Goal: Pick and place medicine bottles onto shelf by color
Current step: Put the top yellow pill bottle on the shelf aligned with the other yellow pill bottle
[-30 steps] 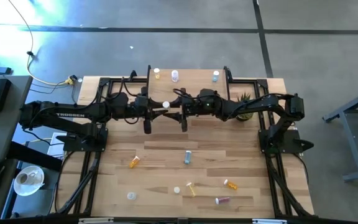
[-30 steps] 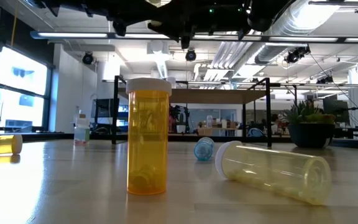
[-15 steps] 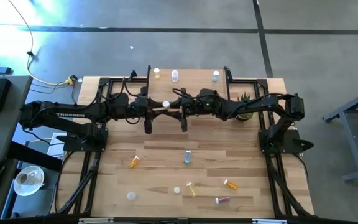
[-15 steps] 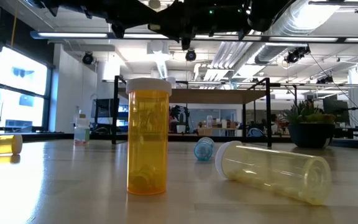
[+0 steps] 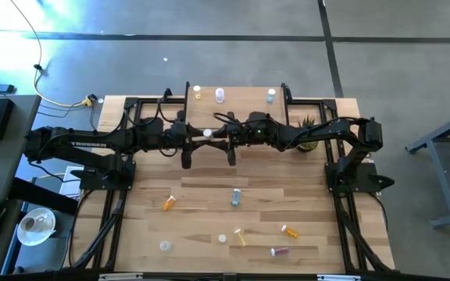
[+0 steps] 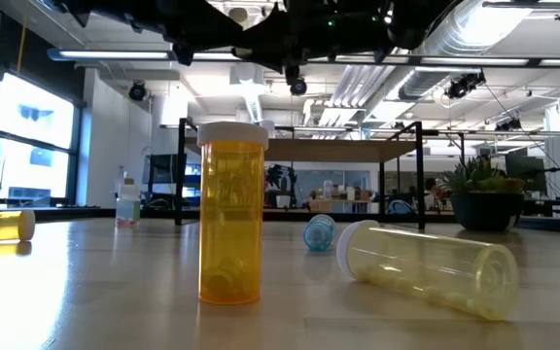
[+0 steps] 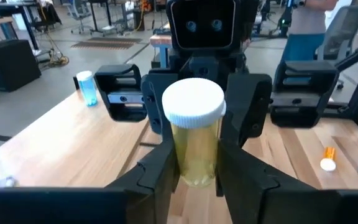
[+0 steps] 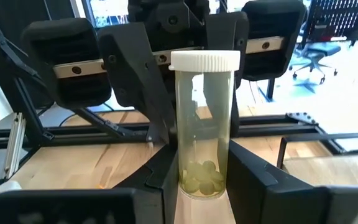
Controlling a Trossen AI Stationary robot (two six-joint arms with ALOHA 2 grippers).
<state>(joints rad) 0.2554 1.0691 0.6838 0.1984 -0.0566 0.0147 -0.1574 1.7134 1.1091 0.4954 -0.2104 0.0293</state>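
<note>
Glossy translucent plastic bottle (image 8: 204, 124), matt wooden tabletop (image 5: 209, 195)

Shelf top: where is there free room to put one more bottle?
On the shelf, bare gaps lie between the clear bottle and the blue bottle, and along the front edge. The left corner is crowded by the yellow bottle.

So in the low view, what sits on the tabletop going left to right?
Yellow bottle lying on its side → small clear bottle standing far back → upright orange bottle with white cap → blue bottle lying down → pale yellow bottle on its side → potted plant.
</note>
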